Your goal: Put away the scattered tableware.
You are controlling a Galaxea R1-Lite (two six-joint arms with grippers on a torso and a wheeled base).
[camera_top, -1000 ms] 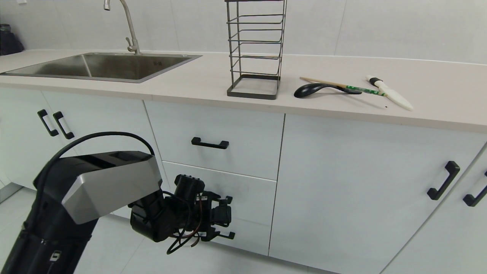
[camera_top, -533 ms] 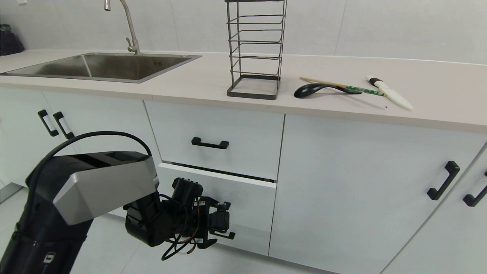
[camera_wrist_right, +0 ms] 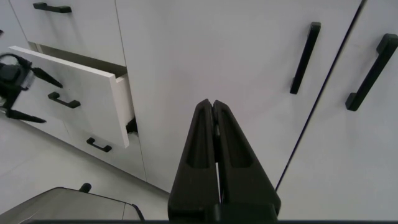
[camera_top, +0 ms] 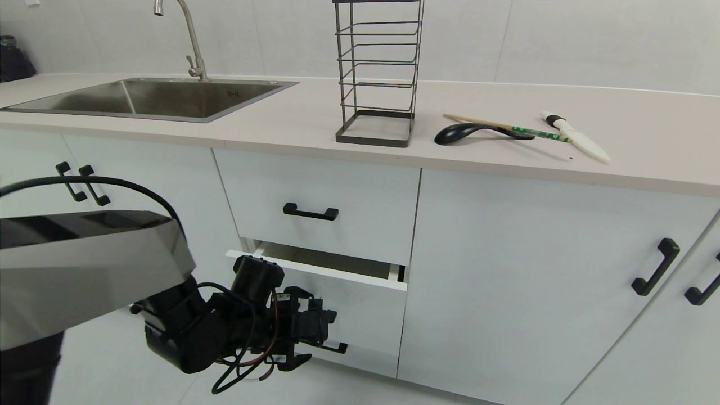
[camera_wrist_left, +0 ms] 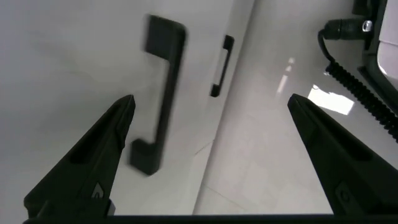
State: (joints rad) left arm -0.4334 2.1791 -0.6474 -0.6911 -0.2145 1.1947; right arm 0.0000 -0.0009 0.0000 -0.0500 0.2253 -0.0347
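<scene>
1. Spoon point(camera_top: 469, 133): glossy black;
2. Chopsticks point(camera_top: 506, 127): pale tan wood, with a green-and-white pattern toward one end;
3. Knife point(camera_top: 579, 142): cream-white, with a black band near one end;
4. Rack point(camera_top: 377, 73): dark grey wire;
5. Countertop point(camera_top: 270, 121): pale beige; sink point(camera_top: 163, 98): steel grey;
6. Drawer point(camera_top: 360, 304): white front, black handle point(camera_wrist_right: 64, 99); cabinet doors point(camera_top: 506, 281): white too;
7. Left gripper point(camera_top: 333, 333) and right gripper point(camera_wrist_right: 212, 104): black.
</scene>
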